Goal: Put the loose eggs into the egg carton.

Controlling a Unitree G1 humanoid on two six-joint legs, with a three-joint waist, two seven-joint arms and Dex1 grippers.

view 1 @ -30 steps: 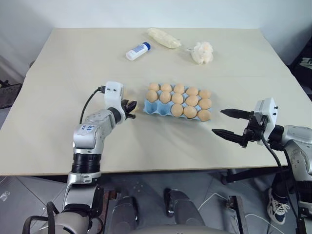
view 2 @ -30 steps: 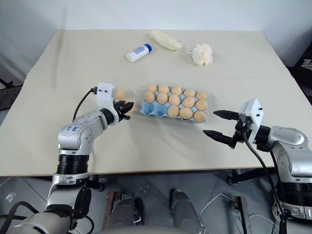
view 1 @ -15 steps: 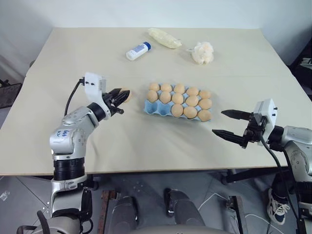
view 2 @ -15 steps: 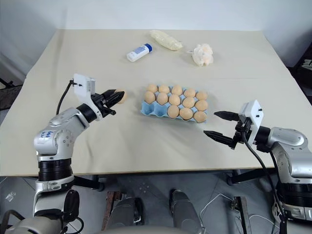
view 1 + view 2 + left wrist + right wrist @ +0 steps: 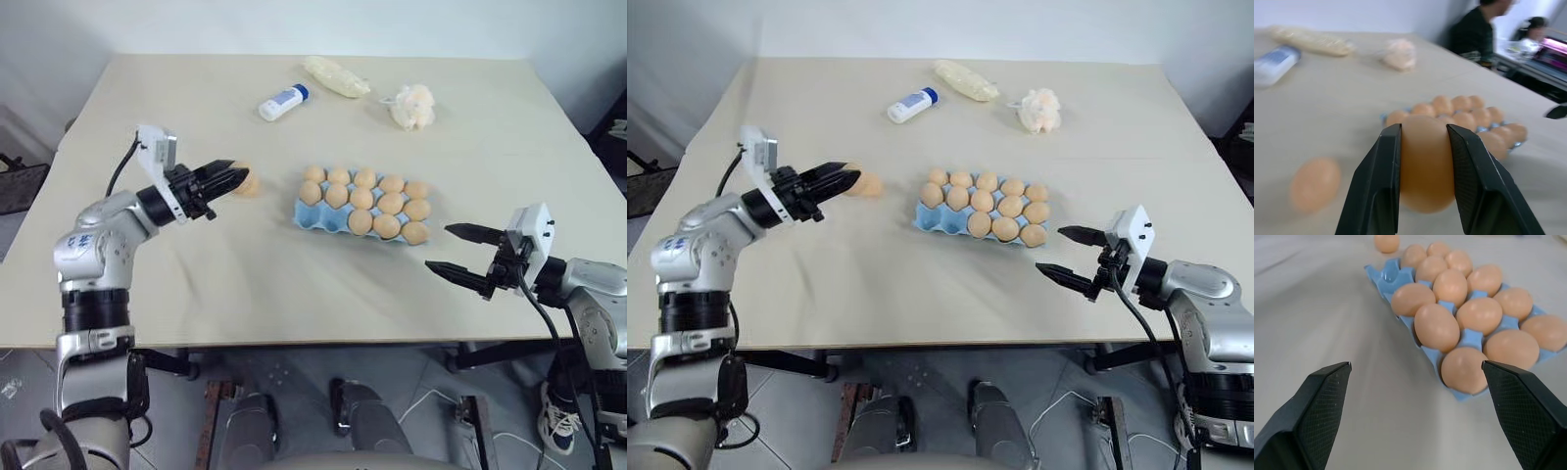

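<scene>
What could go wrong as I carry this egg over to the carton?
The left gripper pinches the held egg only by its sides, so it may slip or crack. The egg carton seems to have two free cups at one corner, beside seated eggs. Another loose egg lies on the table.

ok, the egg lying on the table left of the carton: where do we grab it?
Across its narrow middle, from above. The egg lies on its side on the table, so both flanks are free; the rounded ends would likely slip.
</scene>
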